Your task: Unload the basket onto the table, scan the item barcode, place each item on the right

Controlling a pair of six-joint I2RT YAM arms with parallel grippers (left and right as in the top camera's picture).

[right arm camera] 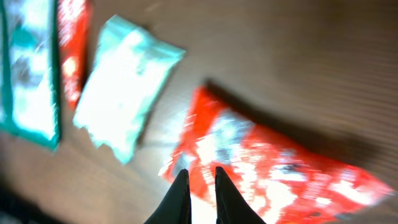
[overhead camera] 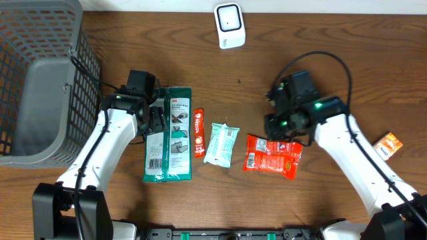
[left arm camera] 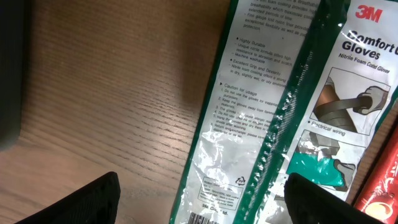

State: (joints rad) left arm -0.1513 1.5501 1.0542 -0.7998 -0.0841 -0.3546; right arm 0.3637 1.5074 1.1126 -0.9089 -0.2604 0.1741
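Centre-left: left jaws spread wide above gloves pack [overhead camera: 170, 143]. Centre-right: right jaws clenched in the air above red snack bag [overhead camera: 273, 157]; grasp unclear. Scanner [overhead camera: 229, 25] top centre.

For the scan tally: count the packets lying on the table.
5: gloves pack leftmost, red stick beside it, pale teal packet in the middle, red bag right of it, orange packet far right. None seems hidden.
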